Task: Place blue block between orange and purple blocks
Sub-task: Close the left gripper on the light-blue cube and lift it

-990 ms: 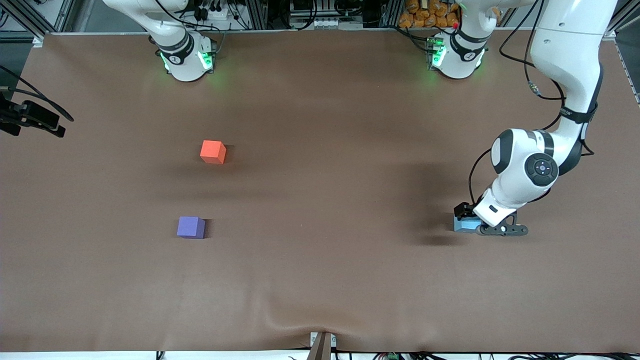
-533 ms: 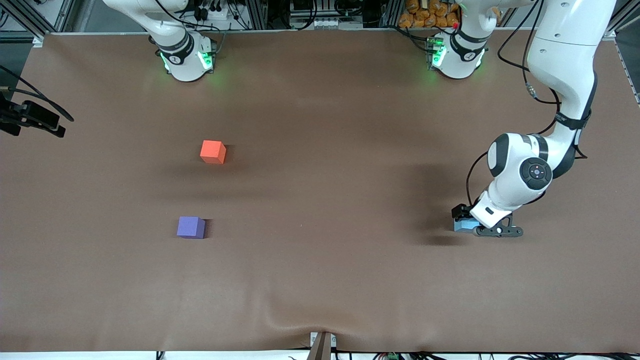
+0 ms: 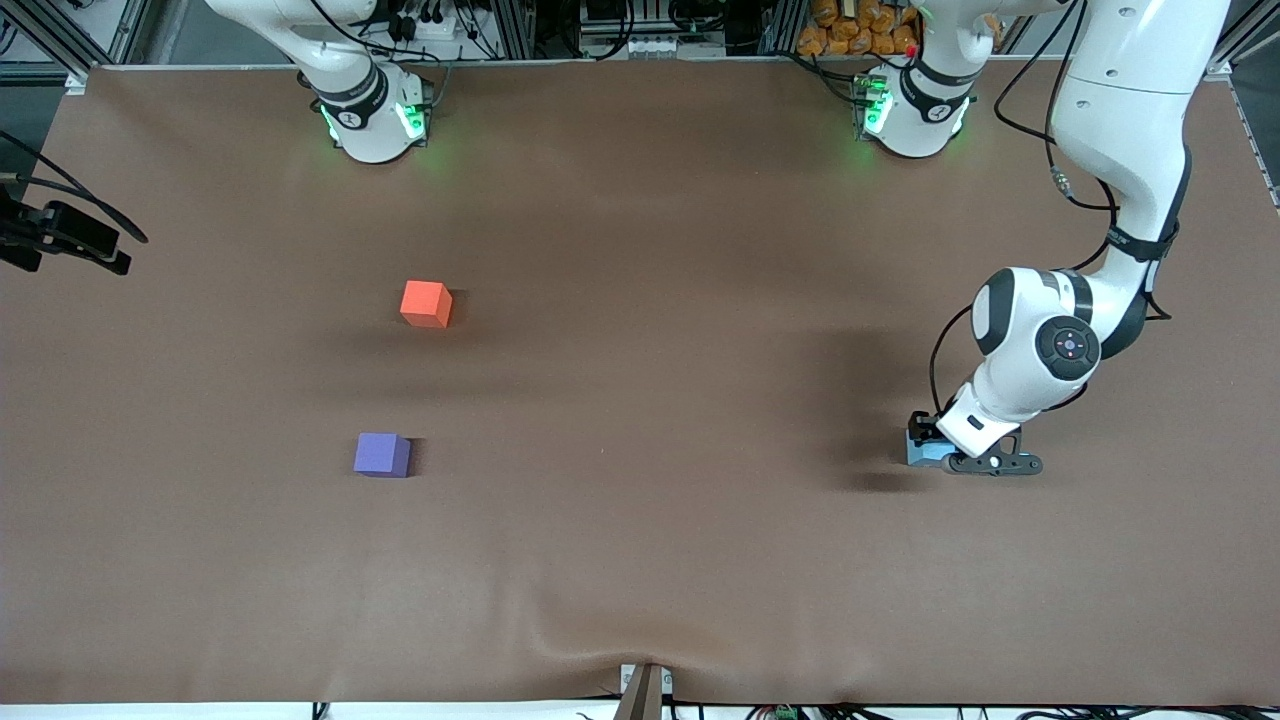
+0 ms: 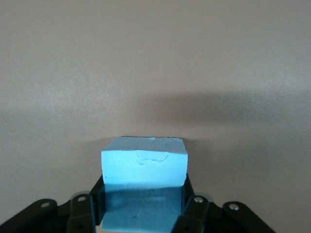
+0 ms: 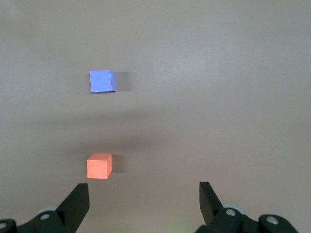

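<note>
The left gripper (image 3: 935, 450) has just clamped its fingers onto the blue block (image 4: 144, 167) at the left arm's end of the table, readying the carry toward the orange block (image 3: 425, 303) and purple block (image 3: 381, 454), while the right gripper (image 5: 144, 206) waits open above them.

The bench (image 3: 640, 560) is covered in a matt brown cloth-like sheet, a bit wrinkled along the edge nearest the front camera. The blue block (image 4: 144, 167) looks like soft matt foam, with small dents and scuffs across its face. The orange block (image 3: 426, 303) and purple block (image 3: 381, 454) have the same flat, non-shiny finish. The arm shells are glossy white plastic, while the left gripper (image 4: 144, 213) is matt black plastic with small shiny metal screws.
</note>
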### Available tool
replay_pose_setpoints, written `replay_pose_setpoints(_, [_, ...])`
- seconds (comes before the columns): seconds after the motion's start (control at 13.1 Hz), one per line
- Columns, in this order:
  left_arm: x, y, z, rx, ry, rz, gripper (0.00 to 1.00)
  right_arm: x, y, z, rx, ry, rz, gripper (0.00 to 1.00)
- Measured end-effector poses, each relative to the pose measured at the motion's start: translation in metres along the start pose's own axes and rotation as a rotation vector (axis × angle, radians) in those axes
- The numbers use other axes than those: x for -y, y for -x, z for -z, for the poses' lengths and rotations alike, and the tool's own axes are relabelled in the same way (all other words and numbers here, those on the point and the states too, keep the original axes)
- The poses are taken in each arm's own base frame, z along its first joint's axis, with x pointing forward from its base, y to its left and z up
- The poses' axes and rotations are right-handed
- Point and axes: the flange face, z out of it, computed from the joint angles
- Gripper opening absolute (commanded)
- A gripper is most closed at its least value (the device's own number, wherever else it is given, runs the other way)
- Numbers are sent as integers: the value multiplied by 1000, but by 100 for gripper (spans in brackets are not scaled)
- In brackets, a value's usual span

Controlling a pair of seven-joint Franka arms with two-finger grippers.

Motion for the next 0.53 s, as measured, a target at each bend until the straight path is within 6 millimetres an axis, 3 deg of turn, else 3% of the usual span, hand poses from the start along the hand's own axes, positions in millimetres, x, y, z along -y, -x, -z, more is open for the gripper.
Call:
replay_pose_setpoints(0.23, [-28,-9,19,-38,28,-31,0,0,0,0,0,0,0,100])
replay_pose_setpoints(0.53, [-105,-26,80,-51,87,-72,0,0,0,0,0,0,0,100])
